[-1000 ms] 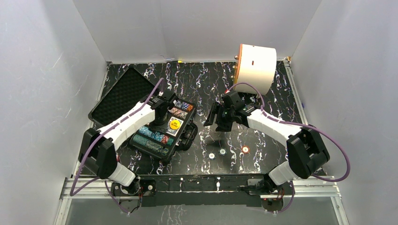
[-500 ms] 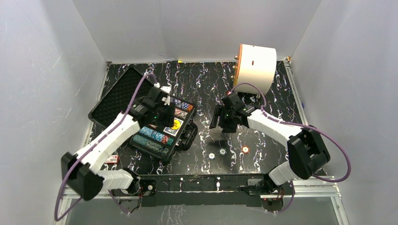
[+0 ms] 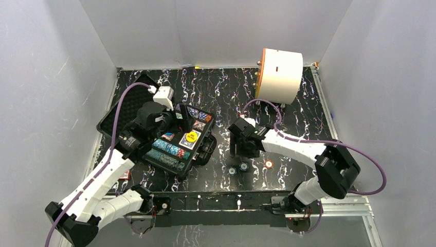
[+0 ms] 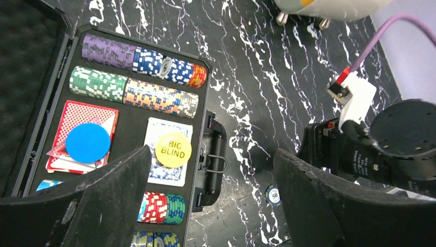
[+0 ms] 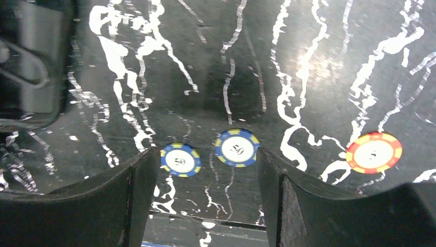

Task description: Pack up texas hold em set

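The black case (image 3: 203, 149) lies open at left, its foam lid (image 3: 128, 108) folded back. Its tray (image 4: 131, 128) holds rows of chips (image 4: 133, 95), a red deck (image 4: 77, 116) under a blue button (image 4: 88, 142), and a blue deck (image 4: 164, 175) under the yellow BIG BLIND button (image 4: 173, 149). My left gripper (image 3: 165, 122) hovers above the tray, open and empty (image 4: 213, 206). Two blue-yellow chips (image 5: 180, 159) (image 5: 237, 147) and a red-yellow chip (image 5: 374, 152) lie loose on the table. My right gripper (image 5: 205, 195) hangs open just over the blue pair (image 3: 240, 149).
A large white cylinder with an orange face (image 3: 280, 74) stands at the back right. The case's handle (image 4: 216, 154) sticks out toward the loose chips. A small red object (image 3: 123, 175) lies near the front left, partly behind my left arm. White walls enclose the table.
My left gripper has opened wide and drawn back up from the tray as the arm swung toward the near left. My right gripper has moved nearer, over the loose chips.
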You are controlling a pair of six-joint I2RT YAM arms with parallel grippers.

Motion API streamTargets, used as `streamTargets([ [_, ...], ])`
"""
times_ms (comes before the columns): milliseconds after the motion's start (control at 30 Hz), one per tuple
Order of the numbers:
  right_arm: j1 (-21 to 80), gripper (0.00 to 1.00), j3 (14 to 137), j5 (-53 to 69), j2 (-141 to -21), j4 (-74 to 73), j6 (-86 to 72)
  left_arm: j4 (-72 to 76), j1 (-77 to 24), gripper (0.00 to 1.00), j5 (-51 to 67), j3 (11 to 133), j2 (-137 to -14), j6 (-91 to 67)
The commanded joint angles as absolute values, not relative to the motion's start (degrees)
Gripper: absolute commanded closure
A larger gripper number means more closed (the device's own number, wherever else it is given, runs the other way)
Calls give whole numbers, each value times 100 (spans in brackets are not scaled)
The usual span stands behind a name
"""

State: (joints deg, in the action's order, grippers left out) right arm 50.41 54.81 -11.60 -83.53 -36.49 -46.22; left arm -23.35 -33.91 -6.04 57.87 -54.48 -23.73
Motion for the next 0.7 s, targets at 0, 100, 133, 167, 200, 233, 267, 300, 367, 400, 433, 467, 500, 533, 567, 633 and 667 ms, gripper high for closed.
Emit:
streamTargets([
  [0,5064,25,5305,-1690,-8369,-4080,-5092,-1915,-3367,11,-933,5626,-5043,-2449],
  [100,5089,25,5215,-1660,-8428,-4040,-5140,-1865,-3368,8,-950,5547,-4941,-2489],
  [133,5095,25,5211,-1643,-8466,-4031,-5141,-1870,-3366,7,-966,5531,-4930,-2503],
  [167,5097,25,5210,-1617,-8510,-4022,-5142,-1876,-3366,6,-979,5529,-4928,-2500],
  [200,5104,25,5197,-1579,-8554,-3999,-5125,-1885,-3366,6,-990,5535,-4932,-2512],
  [233,5113,26,5189,-1543,-8592,-3973,-5116,-1893,-3366,6,-999,5549,-4939,-2513],
  [267,5119,26,5172,-1518,-8617,-3945,-5115,-1903,-3366,6,-1008,5558,-4934,-2516],
  [300,5123,27,5157,-1486,-8648,-3921,-5114,-1921,-3366,6,-1021,5567,-4934,-2526],
  [367,5143,27,5121,-1405,-8689,-3838,-5078,-1933,-3371,5,-1068,5584,-4905,-2531],
  [400,5149,28,5104,-1372,-8717,-3803,-5053,-1941,-3367,5,-1100,5588,-4893,-2531],
  [433,5157,28,5096,-1333,-8744,-3771,-5046,-1954,-3366,5,-1155,5594,-4869,-2536],
  [467,5163,29,5097,-1305,-8788,-3754,-5037,-1966,-3366,5,-1241,5590,-4832,-2544],
  [500,5170,30,5098,-1279,-8806,-3739,-5024,-1976,-3366,5,-1316,5586,-4803,-2549],
  [533,5182,31,5098,-1259,-8855,-3724,-5016,-1985,-3366,5,-1391,5577,-4774,-2555],
  [567,5197,32,5097,-1231,-8893,-3711,-5003,-1986,-3366,5,-1457,5565,-4740,-2557],
  [633,5209,34,5092,-1208,-8960,-3709,-4994,-1995,-3366,4,-1551,5552,-4664,-2551],
  [667,5212,36,5085,-1207,-8987,-3719,-4990,-1995,-3366,3,-1587,5543,-4640,-2549],
])
